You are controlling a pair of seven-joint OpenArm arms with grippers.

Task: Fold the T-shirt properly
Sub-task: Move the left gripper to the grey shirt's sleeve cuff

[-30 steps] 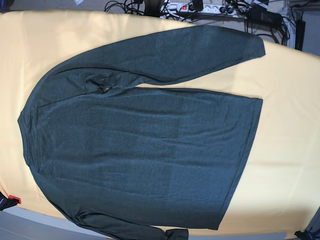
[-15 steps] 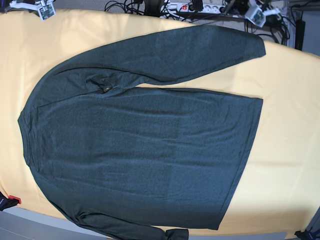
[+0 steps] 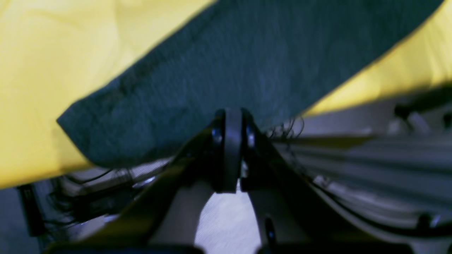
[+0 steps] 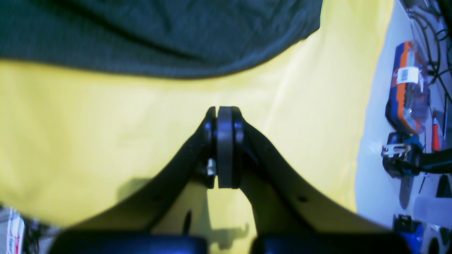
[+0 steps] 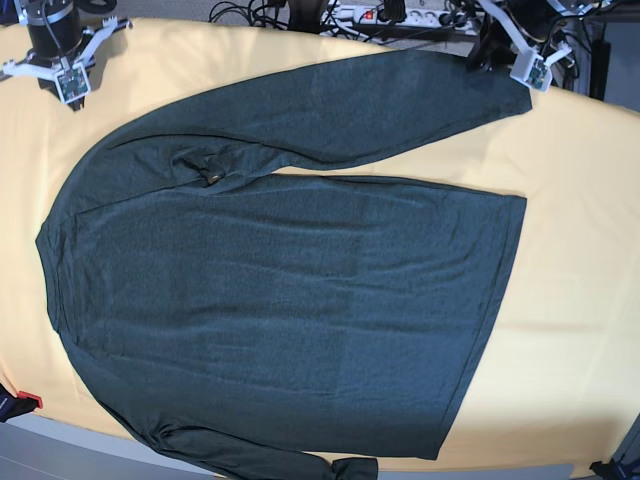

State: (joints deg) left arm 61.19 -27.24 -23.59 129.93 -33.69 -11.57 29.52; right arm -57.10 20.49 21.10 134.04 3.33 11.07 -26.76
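Base view: the T-shirt [image 5: 290, 290] is spread flat on the yellow table cover [image 5: 580, 300], one long sleeve [image 5: 350, 105] stretched along the cover's far edge. The left gripper [image 5: 520, 50] is seen above that sleeve's cuff [image 3: 106, 134], jaws pressed together on nothing. The right gripper [image 5: 60, 55] is held over bare cover just beyond the shirt's shoulder, likewise closed and empty.

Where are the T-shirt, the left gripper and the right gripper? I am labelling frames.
T-shirt [image 5: 290, 290]: base view, middle of the body.
Left gripper [image 3: 231, 118]: left wrist view, tip of the shut jaws.
Right gripper [image 4: 224, 114]: right wrist view, tip of the shut jaws.
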